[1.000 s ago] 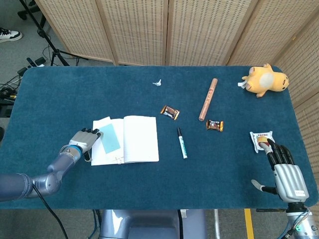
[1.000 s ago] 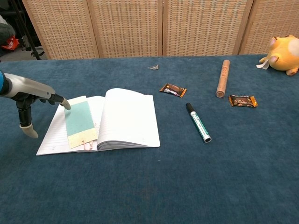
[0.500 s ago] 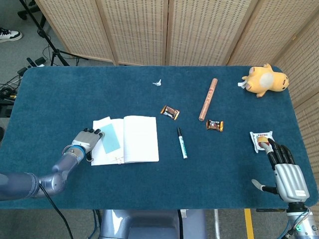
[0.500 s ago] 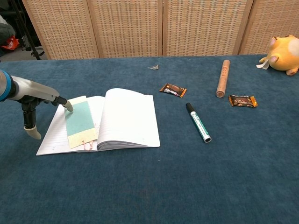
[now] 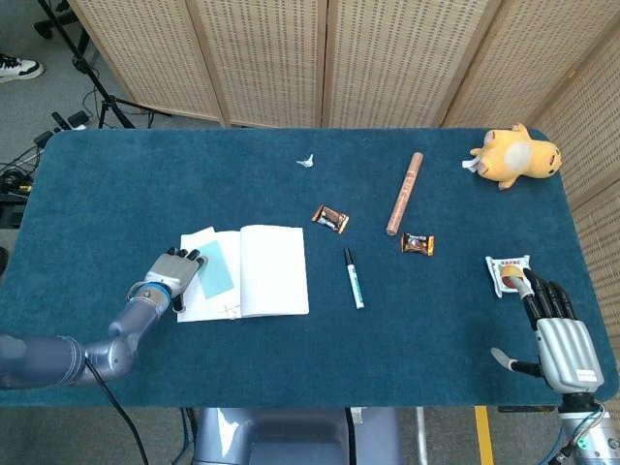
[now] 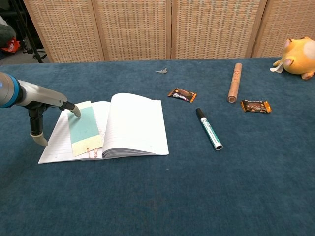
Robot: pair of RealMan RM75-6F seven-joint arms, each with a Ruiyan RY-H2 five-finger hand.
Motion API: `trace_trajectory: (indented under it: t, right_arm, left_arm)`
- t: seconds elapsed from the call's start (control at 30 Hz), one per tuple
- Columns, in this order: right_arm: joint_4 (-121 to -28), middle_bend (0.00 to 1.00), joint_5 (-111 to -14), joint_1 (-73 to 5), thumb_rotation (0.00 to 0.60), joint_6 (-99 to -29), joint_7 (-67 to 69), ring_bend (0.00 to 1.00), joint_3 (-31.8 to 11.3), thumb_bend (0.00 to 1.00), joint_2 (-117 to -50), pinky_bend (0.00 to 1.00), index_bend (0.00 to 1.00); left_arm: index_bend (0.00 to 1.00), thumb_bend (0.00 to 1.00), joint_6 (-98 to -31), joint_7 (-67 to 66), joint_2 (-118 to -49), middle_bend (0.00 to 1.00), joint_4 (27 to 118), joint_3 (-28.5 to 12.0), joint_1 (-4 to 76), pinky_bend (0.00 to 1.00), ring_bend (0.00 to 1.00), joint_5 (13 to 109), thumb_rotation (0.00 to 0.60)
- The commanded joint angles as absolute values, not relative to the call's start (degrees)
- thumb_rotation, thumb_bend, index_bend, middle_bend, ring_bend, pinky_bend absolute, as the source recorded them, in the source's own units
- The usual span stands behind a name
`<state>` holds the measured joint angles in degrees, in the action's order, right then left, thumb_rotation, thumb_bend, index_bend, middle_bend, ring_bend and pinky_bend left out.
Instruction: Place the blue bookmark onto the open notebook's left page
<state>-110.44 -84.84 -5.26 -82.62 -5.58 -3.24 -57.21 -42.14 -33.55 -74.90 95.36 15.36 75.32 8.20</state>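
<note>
Since the earlier frame, left hand [image 5: 174, 272] had edged rightward, open, fingertip touching blue bookmark [image 6: 83, 129] lying on notebook [image 6: 132, 125]'s left page. Right hand [image 5: 559, 334] rested open at five o'clock.

A marker pen [image 6: 209, 129], two wrapped candies [image 6: 181, 94] [image 6: 255, 105], a brown tube [image 6: 234, 82] and a yellow plush toy [image 6: 299, 57] are lying well apart from the left hand [image 5: 172, 273], toward the right hand [image 5: 555, 325].

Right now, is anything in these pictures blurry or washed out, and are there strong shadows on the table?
Head view: sharp and evenly lit, with only soft shadows beside the notebook and the left hand; the white pages look bright but not blown out. Chest view: also sharp, the bookmark and pen crisp, with a faint shadow under the notebook's raised page; the plush toy is cut off at the frame edge.
</note>
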Motion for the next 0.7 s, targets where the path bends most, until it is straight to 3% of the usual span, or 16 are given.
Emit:
trace_trajectory:
  t: [0.03, 0.7]
  right_arm:
    - [-110.5, 0.0, -84.88, -5.31, 0.6, -82.44, -5.76, 0.0, -3.13, 0.1, -57.24, 0.0, 0.0]
    - [-110.54, 0.0, -84.76, -5.22, 0.6, -82.71, -6.47, 0.0, -3.26, 0.1, -57.49, 0.0, 0.0]
  left_arm:
    - [0.0, 0.21, -42.31, -33.51, -74.7, 0.0, 95.26, 15.13, 75.22, 0.0, 0.0, 7.95, 0.6]
    - [0.0, 0.21, -41.1, -35.32, -76.99, 0.0, 89.72, 14.79, 73.97, 0.0, 0.0, 6.32, 0.6]
